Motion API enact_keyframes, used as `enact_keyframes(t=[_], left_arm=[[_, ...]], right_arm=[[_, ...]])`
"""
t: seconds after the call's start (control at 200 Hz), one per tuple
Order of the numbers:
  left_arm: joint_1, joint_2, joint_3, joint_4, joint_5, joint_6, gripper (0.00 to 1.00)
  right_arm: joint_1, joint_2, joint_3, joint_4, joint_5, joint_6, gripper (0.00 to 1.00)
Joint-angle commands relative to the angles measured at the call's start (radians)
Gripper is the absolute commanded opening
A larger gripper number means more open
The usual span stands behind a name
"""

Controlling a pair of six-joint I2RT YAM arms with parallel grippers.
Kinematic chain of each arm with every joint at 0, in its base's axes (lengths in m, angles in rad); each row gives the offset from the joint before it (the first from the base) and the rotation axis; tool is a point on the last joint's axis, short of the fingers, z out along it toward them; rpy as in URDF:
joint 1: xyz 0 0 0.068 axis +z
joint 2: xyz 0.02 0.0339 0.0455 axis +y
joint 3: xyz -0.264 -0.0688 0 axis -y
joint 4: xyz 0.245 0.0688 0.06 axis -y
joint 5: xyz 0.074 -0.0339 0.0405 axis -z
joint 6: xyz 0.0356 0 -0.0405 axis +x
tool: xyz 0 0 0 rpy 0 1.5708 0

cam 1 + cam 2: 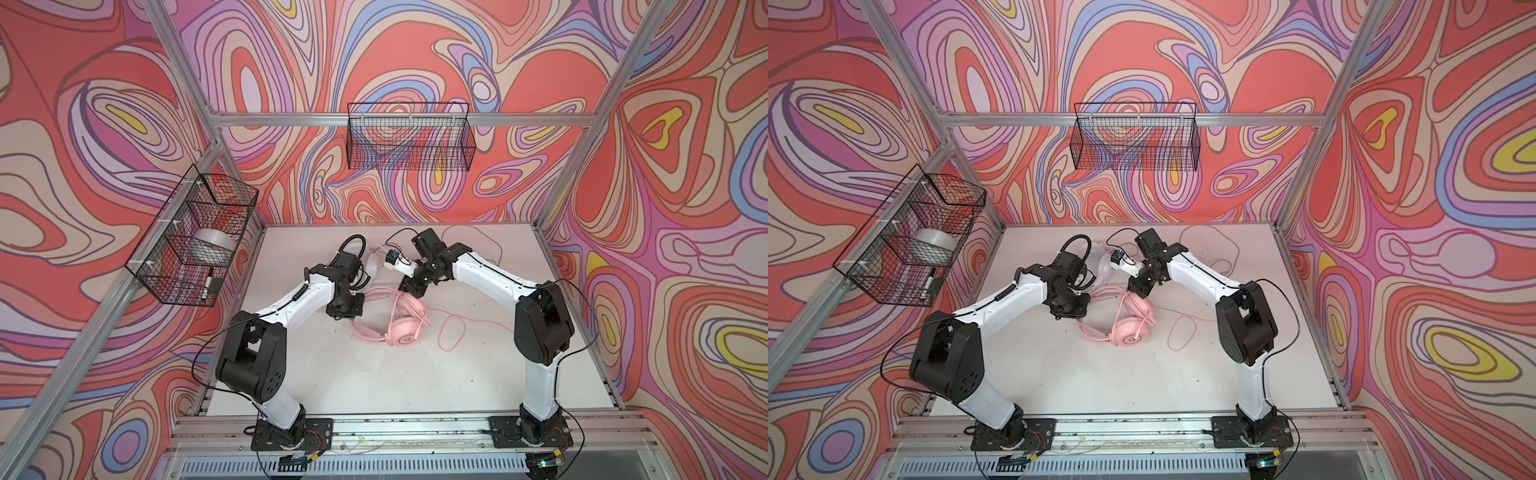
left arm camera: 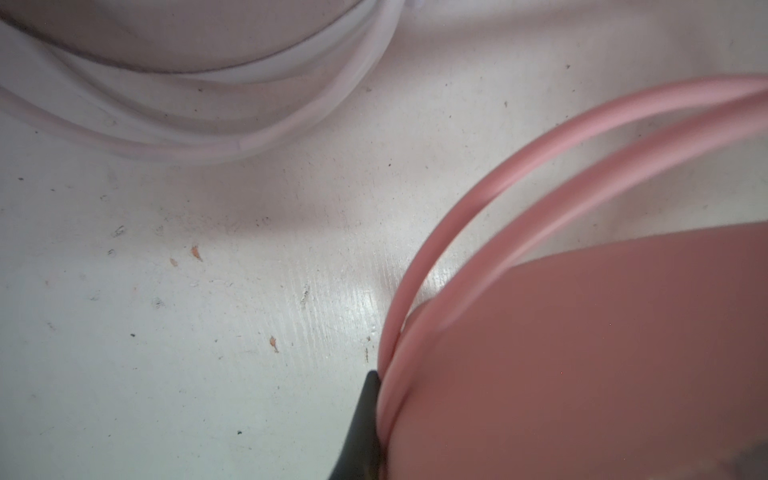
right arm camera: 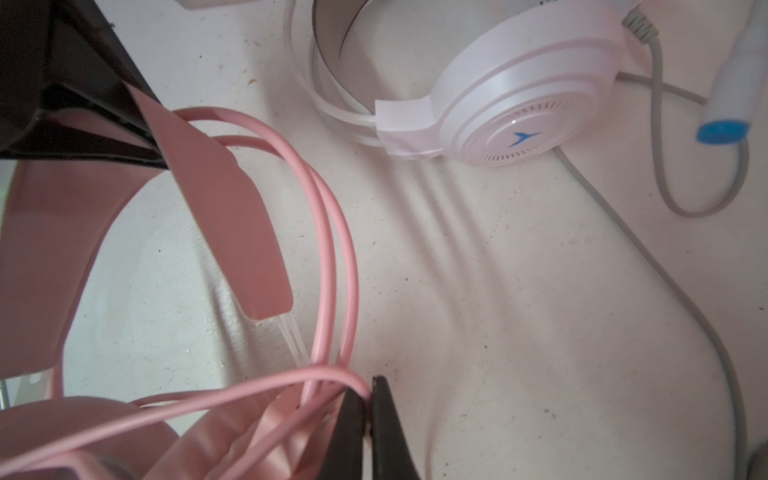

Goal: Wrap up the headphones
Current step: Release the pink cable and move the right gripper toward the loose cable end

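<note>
Clamping L pincer [image 1: 347,313] on pink headset [image 1: 405,338] band to steady it; pinching pink cord [image 3: 266,382] in R pincer [image 3: 370,399], prob. for winding round.

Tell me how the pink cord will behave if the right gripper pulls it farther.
Probably floppy: the pink cord lies in slack loops on the table and bends where the right gripper pinches it. Likely light, so slack should follow before the pink headset, held by the left gripper, shifts. It may snag on the headband rails it crosses.
</note>
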Motion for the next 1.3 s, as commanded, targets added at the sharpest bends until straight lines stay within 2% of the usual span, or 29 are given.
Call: enact_keyframes(t=[0.0, 0.2, 0.431, 0.771, 0.967, 1.297], left_arm=[[-0.004, -0.044, -0.019, -0.041, 0.083, 0.044, 0.00], [-0.005, -0.039, -0.022, -0.040, 0.085, 0.042, 0.00], [-0.004, -0.033, -0.017, -0.038, 0.084, 0.044, 0.00], [-0.005, -0.030, -0.022, -0.035, 0.095, 0.041, 0.00], [-0.004, -0.036, -0.026, -0.036, 0.092, 0.042, 0.00], [-0.003, -0.024, -0.017, -0.033, 0.096, 0.041, 0.00]], right_arm=[[-0.041, 0.023, -0.019, 0.079, 0.045, 0.069, 0.05], [-0.071, 0.027, -0.045, 0.111, 0.031, 0.172, 0.15], [-0.079, 0.022, -0.071, 0.134, 0.053, 0.239, 0.22], [-0.093, -0.002, -0.103, 0.148, 0.054, 0.281, 0.26], [-0.103, -0.015, -0.128, 0.139, 0.091, 0.323, 0.27], [-0.112, -0.194, -0.271, 0.170, 0.230, 0.404, 0.30]])
